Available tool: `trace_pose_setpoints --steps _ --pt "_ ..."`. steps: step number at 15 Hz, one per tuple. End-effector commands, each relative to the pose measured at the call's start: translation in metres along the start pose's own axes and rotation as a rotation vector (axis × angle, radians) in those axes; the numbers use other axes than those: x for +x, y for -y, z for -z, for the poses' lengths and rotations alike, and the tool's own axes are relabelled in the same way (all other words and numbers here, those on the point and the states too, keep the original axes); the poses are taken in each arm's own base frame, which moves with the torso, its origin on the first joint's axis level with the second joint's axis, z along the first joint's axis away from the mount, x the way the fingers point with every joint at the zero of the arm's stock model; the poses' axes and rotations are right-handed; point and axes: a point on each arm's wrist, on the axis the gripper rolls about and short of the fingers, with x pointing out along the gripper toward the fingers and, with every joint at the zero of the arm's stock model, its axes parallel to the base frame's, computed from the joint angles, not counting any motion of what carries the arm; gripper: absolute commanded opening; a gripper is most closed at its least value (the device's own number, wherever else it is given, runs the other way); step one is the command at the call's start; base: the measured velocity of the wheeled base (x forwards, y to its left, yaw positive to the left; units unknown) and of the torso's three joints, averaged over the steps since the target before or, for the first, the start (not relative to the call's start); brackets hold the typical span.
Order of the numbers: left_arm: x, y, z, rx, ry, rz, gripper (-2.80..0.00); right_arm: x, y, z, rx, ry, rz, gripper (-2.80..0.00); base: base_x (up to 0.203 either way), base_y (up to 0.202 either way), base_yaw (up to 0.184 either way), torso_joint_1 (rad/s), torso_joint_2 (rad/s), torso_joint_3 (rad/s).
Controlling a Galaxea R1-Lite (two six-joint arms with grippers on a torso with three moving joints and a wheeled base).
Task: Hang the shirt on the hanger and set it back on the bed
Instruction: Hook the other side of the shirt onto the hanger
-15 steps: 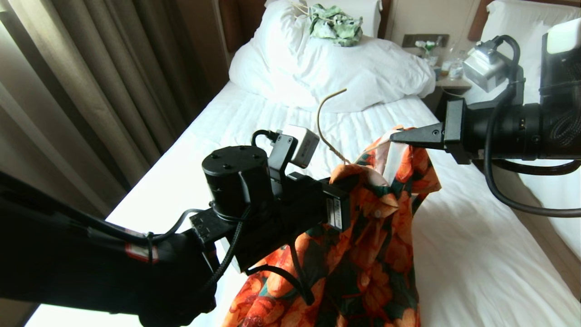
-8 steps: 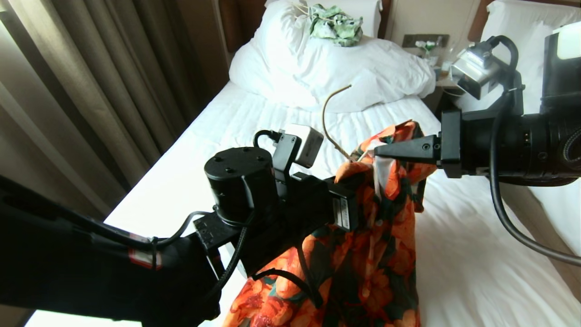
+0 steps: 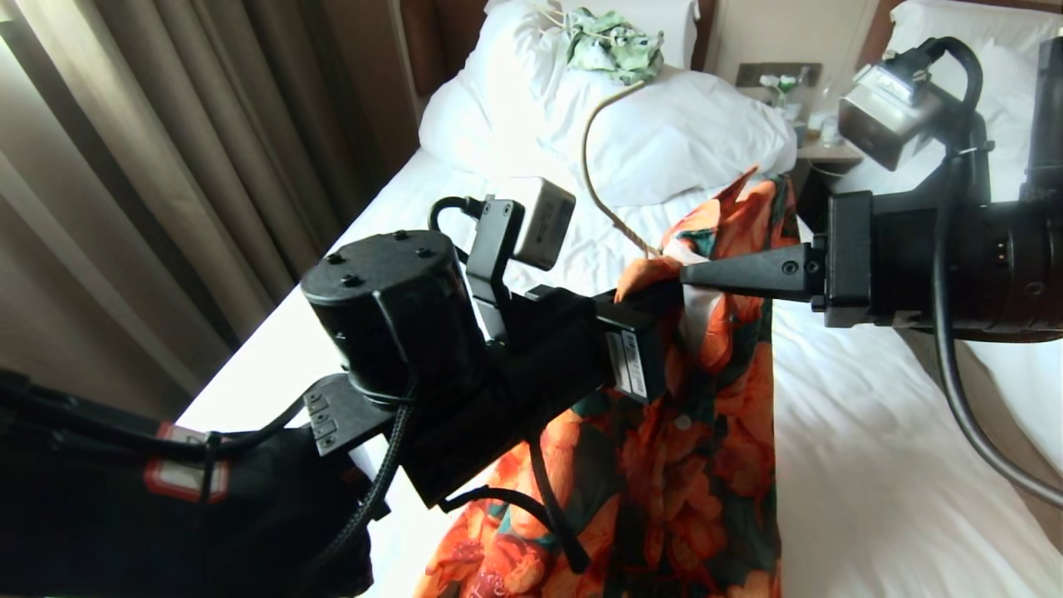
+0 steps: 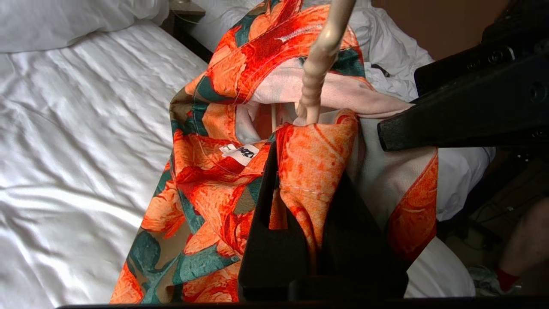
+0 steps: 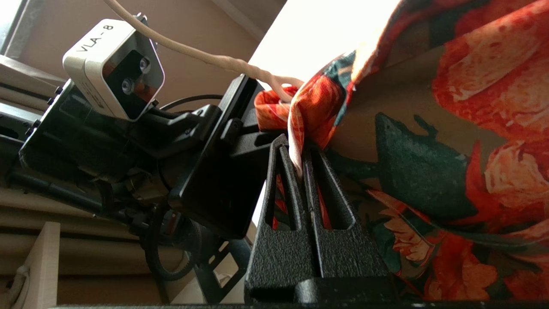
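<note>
The shirt (image 3: 706, 399), orange flowers on dark green, hangs in the air over the bed (image 3: 872, 465). My left gripper (image 3: 656, 291) is shut on a fold of its orange collar (image 4: 311, 171). The hanger's (image 3: 591, 166) cream twisted neck (image 4: 319, 64) sticks up out of the collar just beyond those jaws, and its shoulders are hidden inside the cloth. My right gripper (image 3: 685, 278) reaches in from the right, tip to tip with the left one, and is shut on a pale edge of the shirt (image 5: 296, 156).
A bulky white duvet (image 3: 664, 133) lies at the head of the bed with a pale green garment (image 3: 614, 41) on top. Curtains (image 3: 166, 166) hang on the left. A nightstand (image 3: 822, 141) and a second bed (image 3: 1021, 374) are on the right. A person's leg (image 4: 523, 244) is nearby.
Both grippers have risen with the shirt, and the hanger hook now stands higher against the duvet. The right gripper has closed in on the left one at the collar.
</note>
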Motion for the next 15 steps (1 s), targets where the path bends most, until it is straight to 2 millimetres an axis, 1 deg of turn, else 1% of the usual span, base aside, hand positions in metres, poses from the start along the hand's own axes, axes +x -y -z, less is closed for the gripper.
trace_pose_setpoints --steps 1,4,8,10,11,12,13,15 --pt "-0.007 0.003 -0.014 -0.003 0.044 0.011 -2.80 -0.013 -0.010 -0.003 -0.015 0.025 -0.020 0.00 0.000 0.000 0.000 0.000 0.00 0.000" --pt "-0.008 0.005 -0.024 -0.001 0.093 0.016 -2.80 -0.034 -0.025 -0.008 -0.025 0.044 -0.029 0.00 0.000 0.000 0.000 0.000 0.00 0.000" --pt "-0.007 0.004 -0.027 0.002 0.105 0.014 -2.80 -0.061 -0.043 -0.013 -0.015 0.020 -0.017 0.00 0.000 0.000 0.000 0.000 0.00 0.000" --pt "-0.005 0.005 -0.022 0.003 0.088 0.016 -2.80 -0.072 -0.048 -0.016 -0.023 0.040 -0.005 0.00 0.000 0.000 0.000 0.000 0.00 0.000" --pt "-0.001 0.006 -0.014 0.003 0.065 0.018 -2.80 -0.080 -0.051 -0.018 -0.034 0.070 -0.002 0.00 0.000 0.000 0.000 0.000 0.00 0.000" --pt "0.003 0.008 -0.006 0.002 0.042 0.025 -2.80 -0.081 -0.051 -0.021 -0.035 0.082 0.010 0.00 0.000 0.000 0.000 0.000 0.00 0.000" --pt "0.007 0.012 0.001 0.002 0.023 0.034 -2.80 -0.080 -0.050 -0.023 -0.033 0.096 0.041 -2.80 0.000 0.000 0.000 0.000 0.00 0.000" --pt "0.013 0.016 0.009 0.001 0.005 0.045 -2.80 -0.078 -0.049 -0.028 -0.034 0.145 0.120 -2.80 0.000 0.000 0.000 0.000 0.00 0.000"
